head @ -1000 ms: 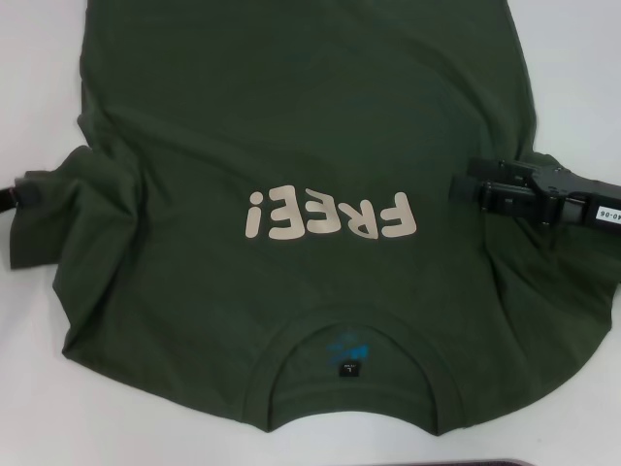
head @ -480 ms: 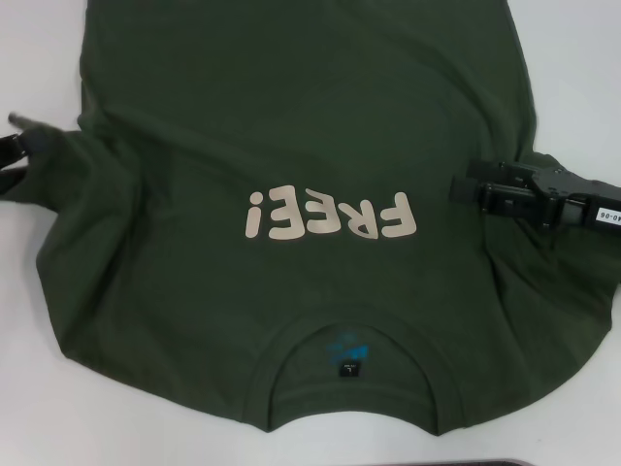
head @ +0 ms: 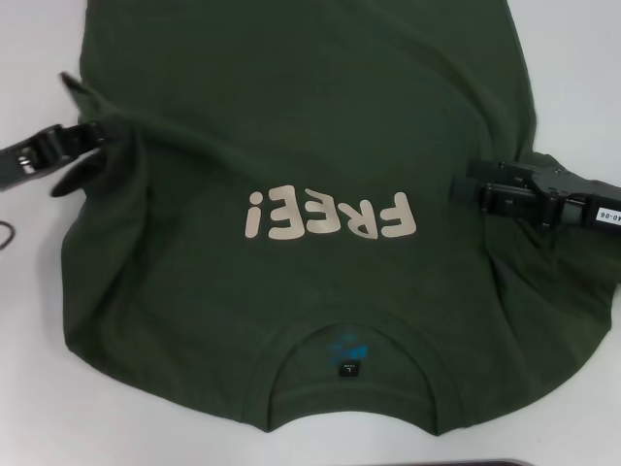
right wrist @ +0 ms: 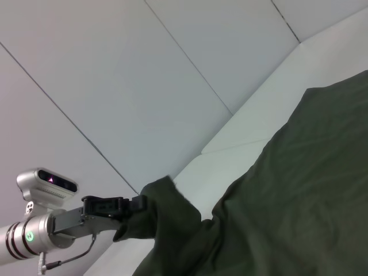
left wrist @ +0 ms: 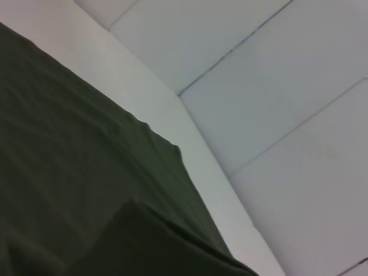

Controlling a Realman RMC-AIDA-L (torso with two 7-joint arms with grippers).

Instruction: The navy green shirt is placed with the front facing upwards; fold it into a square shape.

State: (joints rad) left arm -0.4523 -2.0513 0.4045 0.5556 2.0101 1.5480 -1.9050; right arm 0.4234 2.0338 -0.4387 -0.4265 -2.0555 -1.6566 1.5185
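Observation:
The navy green shirt [head: 310,107] lies front up on the white table [head: 582,58]. Its cream "FREE!" lettering [head: 330,214] reads upside down, and its collar [head: 349,325] and black neck tag [head: 347,370] are toward me. My left gripper [head: 97,136] is shut on the left sleeve, which is lifted and drawn over the shirt's left edge. The right wrist view shows that gripper [right wrist: 138,204] holding the raised cloth [right wrist: 167,213]. My right gripper [head: 464,187] rests low over the shirt's right side, beside the lettering, with bunched sleeve cloth [head: 553,282] behind it.
White table surface surrounds the shirt on the left, right and near sides. A dark strip [head: 485,463] shows at the near table edge. Pale wall panels [left wrist: 276,86] stand beyond the table in both wrist views.
My left gripper has moved inward and away from me with the left sleeve, pulling the cloth up over the shirt's left edge. The right gripper has stayed still.

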